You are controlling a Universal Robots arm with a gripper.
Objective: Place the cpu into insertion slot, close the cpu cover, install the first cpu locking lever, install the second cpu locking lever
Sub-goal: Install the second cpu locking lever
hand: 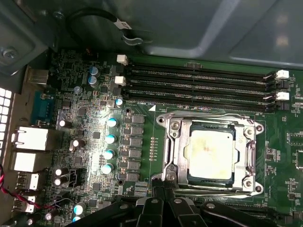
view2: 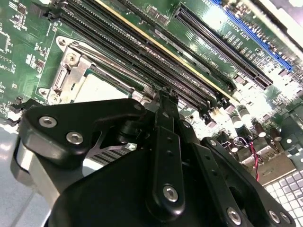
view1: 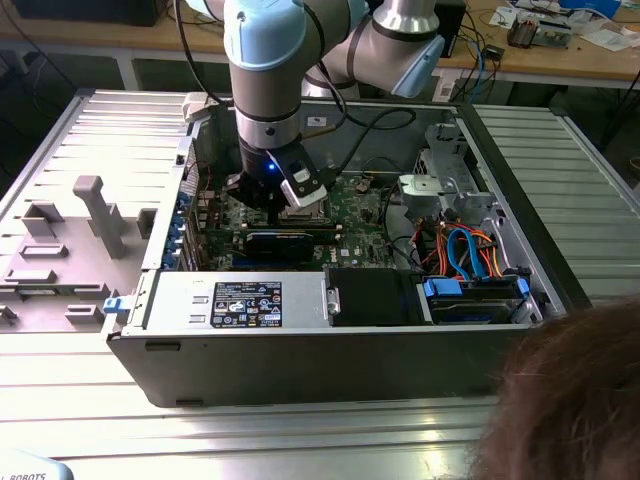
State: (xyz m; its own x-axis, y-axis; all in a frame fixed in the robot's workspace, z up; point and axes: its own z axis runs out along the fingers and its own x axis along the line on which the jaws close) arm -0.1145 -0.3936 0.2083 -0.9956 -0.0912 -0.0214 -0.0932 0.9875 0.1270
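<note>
You're hovering gripper (hand: 163, 201) right at socket's edge, fingers looking pinched together, holding nothing I can make out. Cpu (hand: 210, 153) already sitting in slot (hand: 179, 153), cover (hand: 246, 156) lying flat over it, framing chip.

A ribbed metal table (view1: 60, 130) carries the open computer case (view1: 330, 345).

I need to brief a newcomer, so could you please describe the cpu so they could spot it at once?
Start at the green motherboard and the long black memory slots. Beside them sits the cpu cover, a silvery frame. The cpu is the pale square plate in its cut-out centre, flat and plain unlike the small parts around.
</note>
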